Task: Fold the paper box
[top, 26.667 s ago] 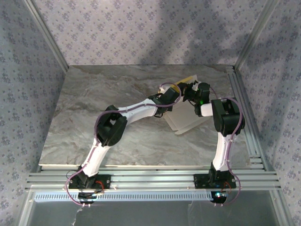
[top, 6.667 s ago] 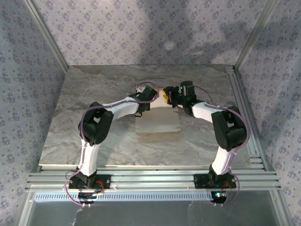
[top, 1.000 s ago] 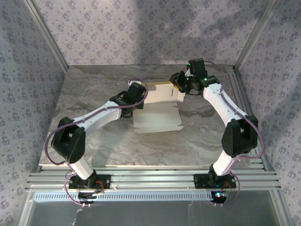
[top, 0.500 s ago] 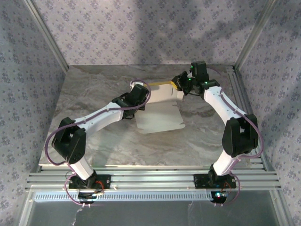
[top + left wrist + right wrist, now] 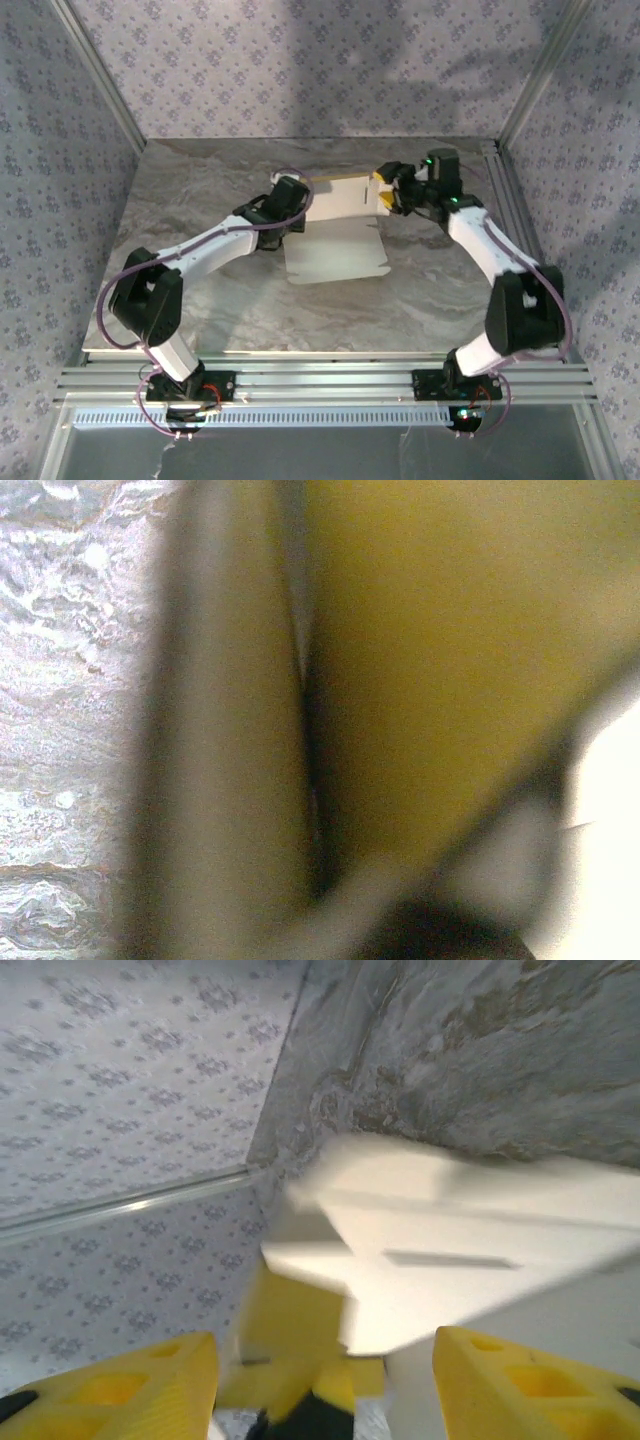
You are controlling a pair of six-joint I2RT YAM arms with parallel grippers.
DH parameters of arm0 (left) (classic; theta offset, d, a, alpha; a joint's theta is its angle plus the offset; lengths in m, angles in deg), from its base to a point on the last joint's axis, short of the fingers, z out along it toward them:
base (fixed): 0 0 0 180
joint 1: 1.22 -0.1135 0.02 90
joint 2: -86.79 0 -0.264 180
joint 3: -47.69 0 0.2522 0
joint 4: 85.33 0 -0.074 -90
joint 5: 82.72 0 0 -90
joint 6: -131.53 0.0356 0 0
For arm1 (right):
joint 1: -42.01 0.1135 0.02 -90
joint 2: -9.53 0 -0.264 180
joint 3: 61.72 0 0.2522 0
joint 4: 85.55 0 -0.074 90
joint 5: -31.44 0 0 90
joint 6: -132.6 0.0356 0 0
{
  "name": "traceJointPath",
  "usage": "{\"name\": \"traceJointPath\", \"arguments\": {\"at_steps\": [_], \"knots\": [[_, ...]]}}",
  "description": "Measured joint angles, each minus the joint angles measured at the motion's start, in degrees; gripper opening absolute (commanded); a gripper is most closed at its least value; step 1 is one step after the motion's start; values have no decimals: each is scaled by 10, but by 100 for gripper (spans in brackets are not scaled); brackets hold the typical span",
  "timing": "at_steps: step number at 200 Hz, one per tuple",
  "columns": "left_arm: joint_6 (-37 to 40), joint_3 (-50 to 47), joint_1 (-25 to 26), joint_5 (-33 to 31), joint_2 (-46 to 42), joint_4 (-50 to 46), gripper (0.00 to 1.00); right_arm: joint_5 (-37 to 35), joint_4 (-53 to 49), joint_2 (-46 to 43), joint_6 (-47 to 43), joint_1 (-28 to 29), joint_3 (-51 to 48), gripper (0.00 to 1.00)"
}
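Note:
The paper box (image 5: 335,250) lies partly folded in the middle of the table, its white face up and its back panel standing up. My left gripper (image 5: 303,203) is at the left end of that raised panel, shut on the card. In the left wrist view the box's yellow face (image 5: 450,630) sits blurred and very close. My right gripper (image 5: 390,197) is at the panel's right end. In the right wrist view the right gripper (image 5: 325,1390) is open, its yellow fingers (image 5: 520,1380) wide apart, with a white flap (image 5: 450,1260) and yellow tab just ahead, touching neither.
The marble table (image 5: 190,220) has free room to the left and in front of the box. Aluminium rails run along the right side (image 5: 515,230) and the near edge (image 5: 320,380). Patterned walls (image 5: 300,70) enclose the back and sides.
My right gripper has opened, let go of the flap and drawn back to the right. The left gripper stays shut on the card and has shifted slightly with it.

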Motion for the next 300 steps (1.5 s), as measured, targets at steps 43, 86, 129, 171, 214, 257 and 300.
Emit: {"name": "traceJointPath", "arguments": {"at_steps": [43, 86, 129, 171, 214, 257, 300], "knots": [[-61, -49, -126, 151, -49, 67, 0, 32, 37, -130, -53, -74, -111, 47], [-120, -108, -164, 257, -67, 153, 0, 91, 149, 1, 2, -66, -165, 48], [-154, -157, -159, 296, -75, 214, 0, 118, 274, 96, 103, -43, -143, 49], [-161, -163, -149, 299, -75, 235, 0, 126, 339, 109, 157, -7, -90, 48], [-161, -163, -141, 298, -75, 240, 0, 127, 362, 113, 179, 7, -75, 42], [-160, -163, -138, 285, -75, 232, 0, 126, 362, 113, 180, 17, -75, 40], [-158, -161, -132, 264, -75, 221, 0, 122, 357, 113, 178, 21, -75, 38]]}}
